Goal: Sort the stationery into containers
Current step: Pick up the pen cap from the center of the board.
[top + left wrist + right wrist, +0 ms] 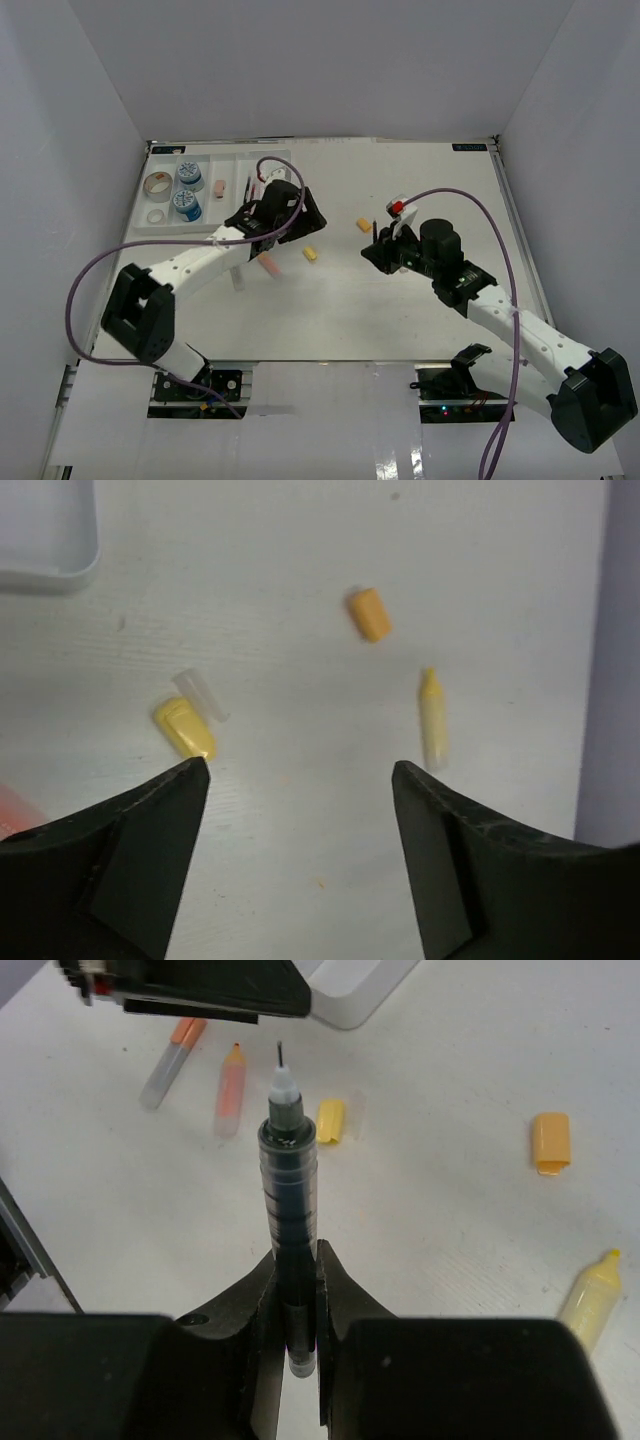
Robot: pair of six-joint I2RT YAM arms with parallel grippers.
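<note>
My right gripper (295,1255) is shut on a dark pen (290,1190) that sticks out ahead of the jaws, tip forward, above the table; in the top view this gripper (374,248) is at mid-table. My left gripper (300,770) is open and empty above bare table, right of the white tray (240,165); it also shows in the top view (312,216). Ahead of it lie a yellow cap (185,728), a clear cap (202,695), an orange cap (369,614) and a yellow marker (432,718). Two orange markers (231,1088) lie near the tray corner.
The tray holds two tape rolls (157,185), two blue-white tubs (188,175) and a pink eraser (219,187). White walls enclose the table on three sides. The left arm's wrist (200,990) hangs just beyond the pen tip.
</note>
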